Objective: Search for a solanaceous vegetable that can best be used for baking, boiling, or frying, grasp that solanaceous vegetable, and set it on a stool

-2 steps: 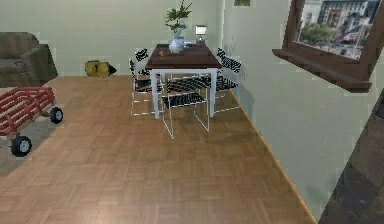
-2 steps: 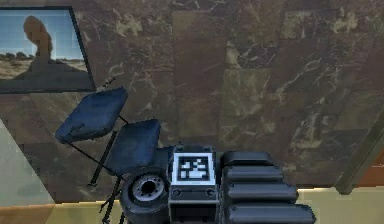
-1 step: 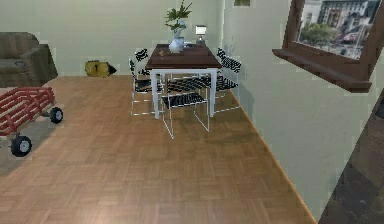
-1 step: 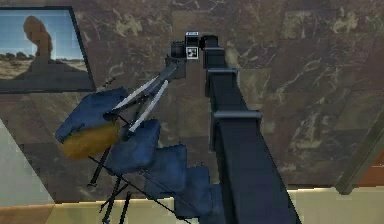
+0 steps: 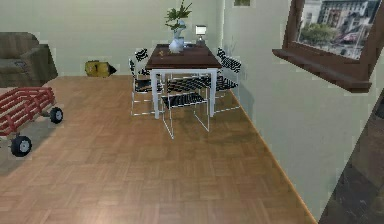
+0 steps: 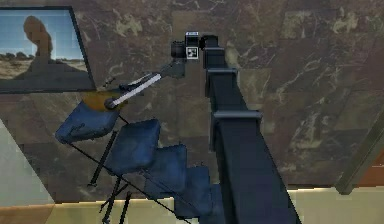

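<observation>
In the arm side view the dark arm [image 6: 240, 150] rises from the bottom edge to the gripper [image 6: 116, 99], whose thin fingers [image 6: 145, 84] point left. A small brown-orange rounded thing [image 6: 95, 101], possibly the potato, lies at the fingers' far end. It is right at the top of a blue padded seat [image 6: 86, 123] on a thin black frame [image 6: 112, 165]. More blue pads [image 6: 150, 160] step down toward the bottom. I cannot tell whether the gripper holds the brown thing or whether it rests on the blue seat.
A brown marbled wall [image 6: 310, 80] with a framed picture [image 6: 35, 48] stands behind the seat. In the forward view, a dark-topped dining table [image 5: 183, 58] with wire chairs [image 5: 186, 98] and a potted plant [image 5: 178, 25] stands ahead. A red wagon [image 5: 25, 112], a sofa [image 5: 22, 58] and wood floor [image 5: 150, 160] lie left.
</observation>
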